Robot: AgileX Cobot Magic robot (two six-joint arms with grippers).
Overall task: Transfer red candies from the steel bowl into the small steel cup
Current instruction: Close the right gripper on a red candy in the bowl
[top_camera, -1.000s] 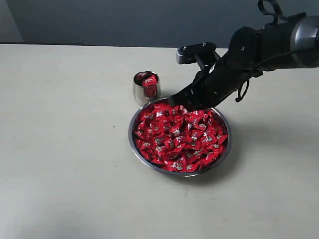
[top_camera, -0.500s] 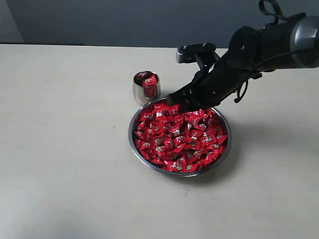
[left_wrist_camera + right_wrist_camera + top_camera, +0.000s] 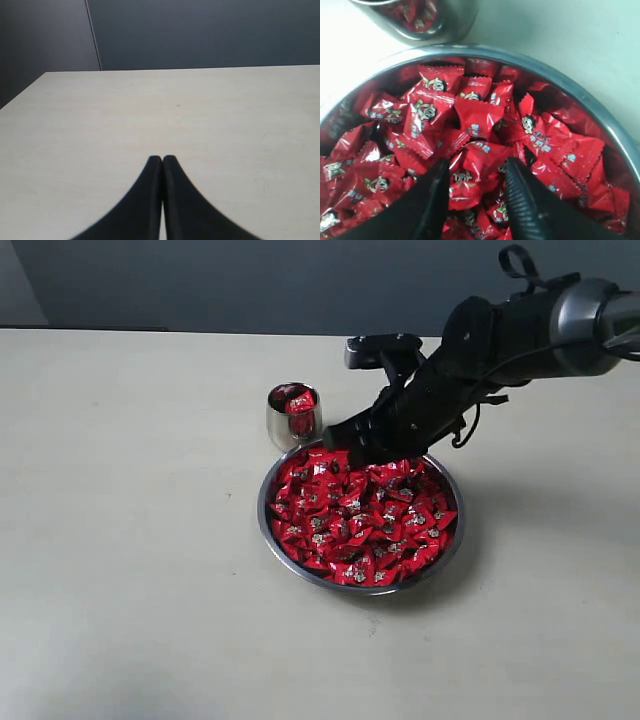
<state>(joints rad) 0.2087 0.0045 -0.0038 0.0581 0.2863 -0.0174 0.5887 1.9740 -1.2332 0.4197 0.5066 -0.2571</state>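
Observation:
The steel bowl (image 3: 262, 522) sits mid-table, heaped with red candies (image 3: 362, 520). Just behind its far left rim stands the small steel cup (image 3: 293, 420) with a few red candies inside. My right gripper (image 3: 347, 447) hangs low over the bowl's far side, near the cup. In the right wrist view the right gripper (image 3: 478, 165) is open, its fingers (image 3: 520, 190) either side of a candy (image 3: 470, 172) on top of the pile, not closed on it. The bowl's rim (image 3: 580, 95) and the cup (image 3: 455, 20) show beyond. My left gripper (image 3: 162, 159) is shut over bare table.
The pale table (image 3: 130, 540) stretches wide to the left and in front of the bowl. A dark wall (image 3: 250, 280) runs behind the table's far edge. The right arm (image 3: 520, 330) reaches in from the right above the table.
The right arm has shifted a little to the left over the bowl's far side, toward the cup. Bowl, cup and candies have stayed put.

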